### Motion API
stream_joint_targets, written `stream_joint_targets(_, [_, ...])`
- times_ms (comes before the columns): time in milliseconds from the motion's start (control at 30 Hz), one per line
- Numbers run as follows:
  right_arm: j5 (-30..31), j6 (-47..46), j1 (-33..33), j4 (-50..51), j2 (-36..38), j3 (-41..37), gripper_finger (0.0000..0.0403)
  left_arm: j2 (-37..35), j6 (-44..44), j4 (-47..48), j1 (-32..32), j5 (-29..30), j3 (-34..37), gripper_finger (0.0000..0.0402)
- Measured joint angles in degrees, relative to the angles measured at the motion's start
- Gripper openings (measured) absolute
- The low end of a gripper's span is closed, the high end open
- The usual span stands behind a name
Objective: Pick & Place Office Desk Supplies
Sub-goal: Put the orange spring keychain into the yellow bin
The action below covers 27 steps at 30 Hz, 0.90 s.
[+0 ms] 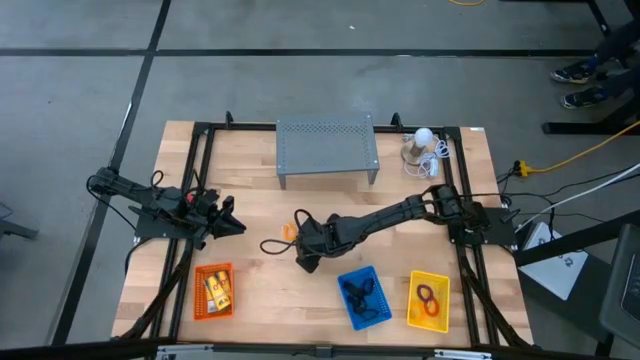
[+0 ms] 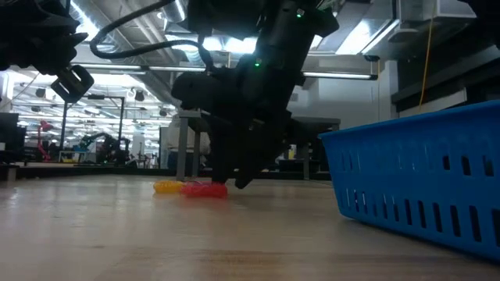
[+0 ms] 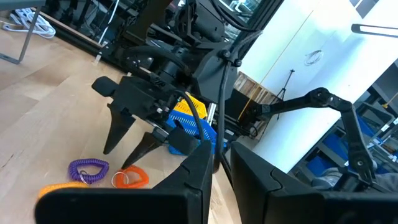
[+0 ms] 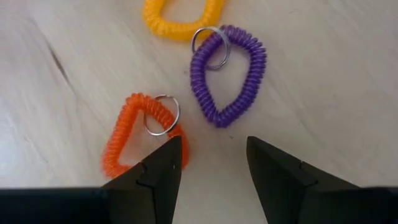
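Three coiled loops with metal rings lie flat on the wooden table: orange (image 4: 137, 134), purple (image 4: 228, 74) and yellow (image 4: 180, 18). My right gripper (image 4: 214, 155) is open and points down just over them at mid-table (image 1: 303, 245). One finger is over the orange loop's end and the other is on bare wood beside the purple loop. The low view shows its fingertips (image 2: 230, 181) close to the tabletop beside the loops (image 2: 205, 190). My left gripper (image 1: 230, 222) waits shut at the table's left side, beyond the orange basket. My right gripper comes at the loops from above, pointing down. One fingertip (image 4: 173, 149) covers the end of the orange loop (image 4: 180, 132) nearest it. I cannot tell whether it touches the loop. The loop lies flat on the table.
Three baskets stand along the near edge: orange (image 1: 213, 291) with yellow-orange packets, blue (image 1: 363, 297) with black clips, and yellow (image 1: 429, 301) with orange loops. A grey perforated shelf (image 1: 327, 148) and a white bulb with a cord (image 1: 425, 145) sit at the far edge. Bare wood surrounds the loops.
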<state>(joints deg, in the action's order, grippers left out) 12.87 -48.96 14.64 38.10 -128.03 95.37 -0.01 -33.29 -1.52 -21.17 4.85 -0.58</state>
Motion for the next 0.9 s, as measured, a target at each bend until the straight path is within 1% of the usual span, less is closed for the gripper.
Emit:
stream_joint_targets(100, [-0.7, -0.33, -0.02, -0.43, 0.0, -0.02, 0.018, 0.0, 0.01, 0.0, 0.0, -0.01, -0.02, 0.0054])
stream_joint_targets(233, [-4.07, -1.2, -0.01, -2.52, -0.02, -0.07, 0.018, 0.0, 0.0, 0.0, 0.02, -0.01, 0.0, 0.0054])
stream_joint_targets(533, [-4.38, -2.1, -0.03, -3.43, -0.02, -0.07, 0.018, 0.0, 0.01, 0.0, 0.0, 0.01, -0.02, 0.0054])
stream_joint_targets(800, [-3.43, -2.95, 0.89, -3.37, -2.99, 0.32, 0.0181, 0.0, 0.0, 0.0, 0.02, 0.01, 0.0, 0.0054])
stream_joint_targets(900, [0.16, -2.63, 1.4, -2.98, -3.28, 0.33, 0.0177, 0.0, 0.01, 0.0, 0.01, 0.01, -0.01, 0.0054])
